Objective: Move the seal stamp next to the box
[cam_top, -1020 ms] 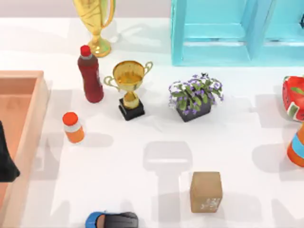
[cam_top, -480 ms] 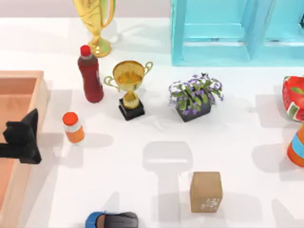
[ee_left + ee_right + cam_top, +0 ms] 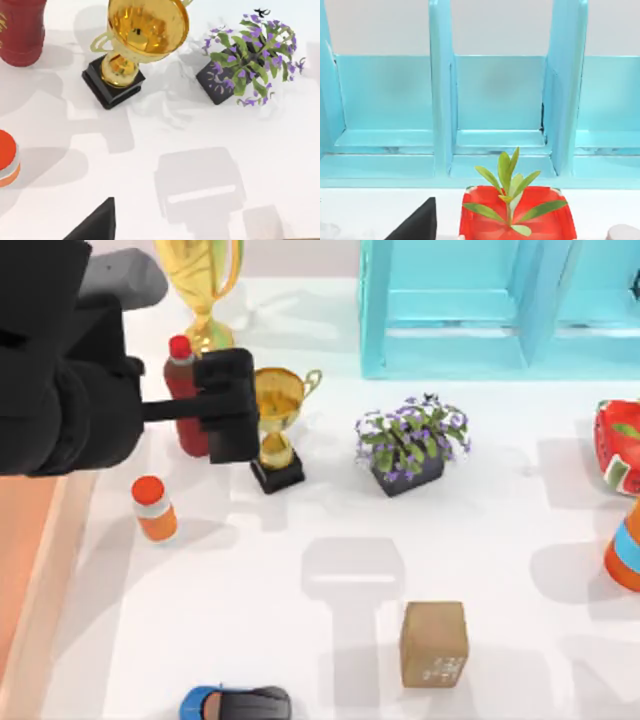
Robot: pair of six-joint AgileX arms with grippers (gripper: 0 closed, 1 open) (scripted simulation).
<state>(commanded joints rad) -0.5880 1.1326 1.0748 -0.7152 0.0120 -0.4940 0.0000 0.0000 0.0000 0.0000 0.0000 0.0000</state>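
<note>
One arm working: left gripper (image 3: 230, 405) hangs by the trophy (image 3: 272, 425), finger state unclear | stamp (image 3: 434, 643) near-right, box (image 3: 45, 540) far left, well apart | reach step; next, cross over to stamp.

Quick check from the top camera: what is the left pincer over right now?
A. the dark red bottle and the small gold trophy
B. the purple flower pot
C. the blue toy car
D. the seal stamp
A: the left pincer overlaps the dark red bottle and the small gold trophy, while the seal stamp sits apart near the table's front edge.
</note>
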